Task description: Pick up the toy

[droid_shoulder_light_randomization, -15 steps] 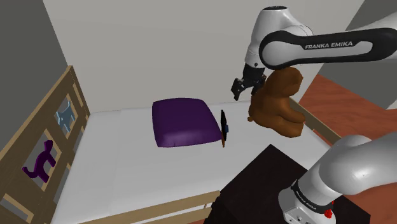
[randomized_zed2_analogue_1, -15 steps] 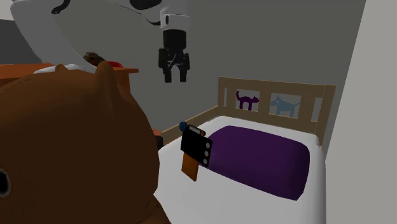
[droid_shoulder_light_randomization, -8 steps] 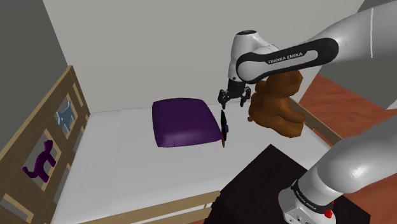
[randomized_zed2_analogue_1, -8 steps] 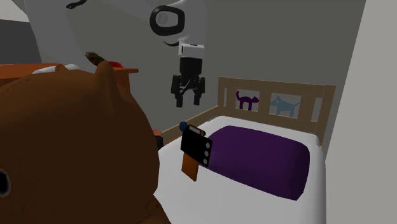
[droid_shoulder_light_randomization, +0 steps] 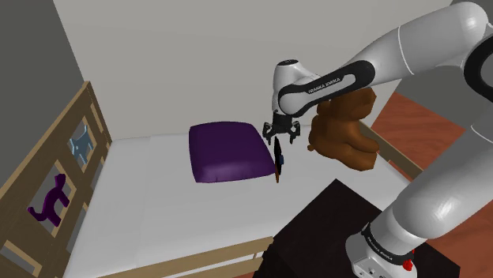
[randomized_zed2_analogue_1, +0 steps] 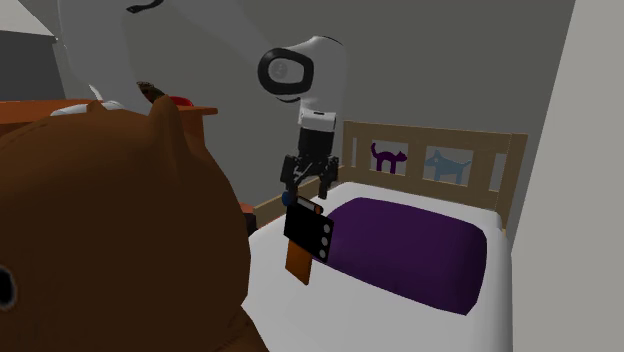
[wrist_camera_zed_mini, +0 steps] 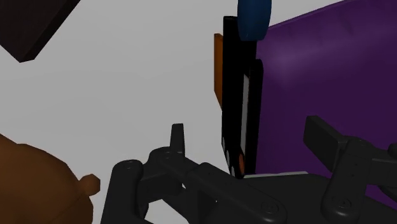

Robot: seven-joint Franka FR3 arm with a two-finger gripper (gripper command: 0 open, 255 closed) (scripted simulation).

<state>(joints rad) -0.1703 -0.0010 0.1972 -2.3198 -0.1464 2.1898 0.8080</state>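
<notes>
The toy (droid_shoulder_light_randomization: 278, 160) is a thin black and orange slab with a blue knob on top. It stands upright on the white bed (droid_shoulder_light_randomization: 158, 205), against the purple pillow (droid_shoulder_light_randomization: 227, 150). My gripper (droid_shoulder_light_randomization: 280, 137) hangs open just above it, pointing down. From the second exterior view the gripper (randomized_zed2_analogue_1: 309, 189) is right over the toy's (randomized_zed2_analogue_1: 308, 235) top edge. In the wrist view the toy (wrist_camera_zed_mini: 240, 95) lies in line with the gap between the spread fingers (wrist_camera_zed_mini: 178, 137), untouched.
A big brown teddy bear (droid_shoulder_light_randomization: 344, 126) sits at the bed's edge beside the arm, and looms close in the second exterior view (randomized_zed2_analogue_1: 110, 230). A wooden headboard (droid_shoulder_light_randomization: 47, 182) with animal cut-outs closes the bed's far end. My dark stand (droid_shoulder_light_randomization: 332, 229) is below.
The gripper has swung from in front of the teddy bear toward the shoulder view's left and come down, ending just above the toy. Its fingers stayed open. The toy has not moved.
</notes>
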